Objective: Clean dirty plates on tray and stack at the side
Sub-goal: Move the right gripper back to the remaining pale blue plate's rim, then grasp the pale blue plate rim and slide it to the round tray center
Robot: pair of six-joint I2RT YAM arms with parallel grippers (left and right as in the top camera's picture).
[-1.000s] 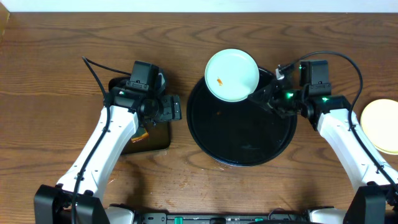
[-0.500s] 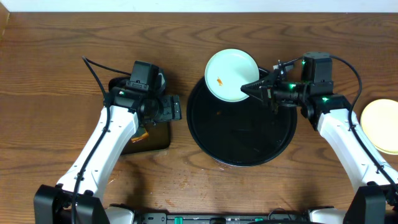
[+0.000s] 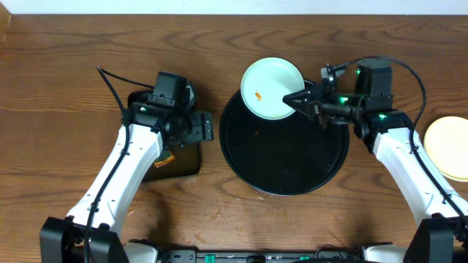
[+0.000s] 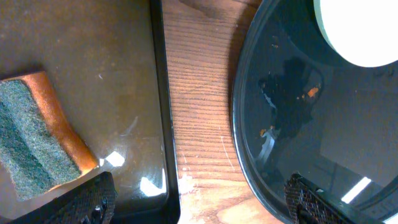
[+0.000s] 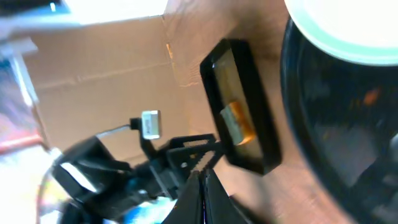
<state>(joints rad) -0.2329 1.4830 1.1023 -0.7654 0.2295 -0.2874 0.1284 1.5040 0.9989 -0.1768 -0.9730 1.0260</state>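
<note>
A pale blue-white plate (image 3: 272,88) with a small orange smear rests tilted on the far left rim of the round black tray (image 3: 285,157). It also shows in the left wrist view (image 4: 360,31) and the right wrist view (image 5: 348,25). My right gripper (image 3: 290,98) is shut and empty, lying level with its tip at the plate's right edge; its closed fingers (image 5: 202,186) show in the right wrist view. My left gripper (image 3: 199,126) is open and empty over the bare wood between the two trays (image 4: 199,205). A pale yellow plate (image 3: 447,147) lies at the right table edge.
A black rectangular tray (image 3: 179,162) holding an orange-and-green sponge (image 4: 37,137) lies under the left arm. Orange crumbs (image 4: 311,92) dot the round tray's floor (image 4: 323,143). Bare wood spans the back and front of the table.
The right gripper has lifted from a downward tilt over the tray to level and swung left to the plate's edge. The plate and the left arm have not moved.
</note>
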